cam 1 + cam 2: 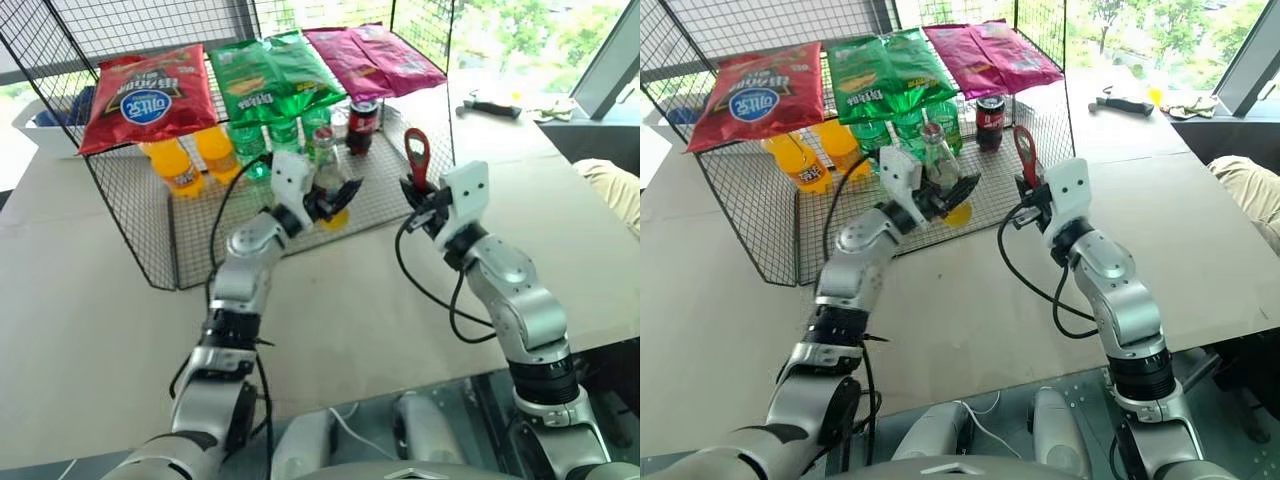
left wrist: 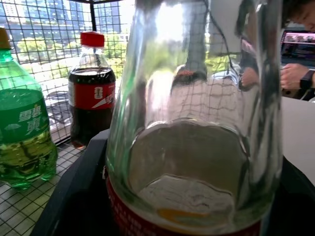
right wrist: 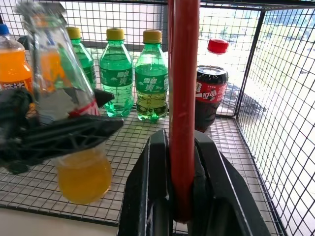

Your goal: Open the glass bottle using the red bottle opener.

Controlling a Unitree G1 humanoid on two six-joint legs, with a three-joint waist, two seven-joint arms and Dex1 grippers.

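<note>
1. The left gripper is clamped round the bottle at its label, holding it off the wire shelf with the neck tilted up and away from the robot.
2. The right gripper is closed on the handle of the opener. The opener stands nearly upright, loop head on top.
3. The relation that counts: the bottle's cap lies to the opener's left, with a clear gap between them, at roughly the same height as the loop head. The two long axes run close to parallel, both rising.
4. My judgement: the loop must tip over and hook the cap's rim, so the right arm needs to cross leftward and lean the opener toward the neck, or the left must bring the neck across. Both hands sit about equally near the gap.
5. The cap itself is too small to make out clearly.
6. Surface: a pale table carrying a black wire rack, with green bottles, orange bottles and a cola bottle on the shelf, and snack bags on top.
7. Room: the space between the grippers is free, but the rack's front edge and standing bottles sit just behind, so a wide swing could knock them.
8. A person's arm shows beyond the table.
</note>
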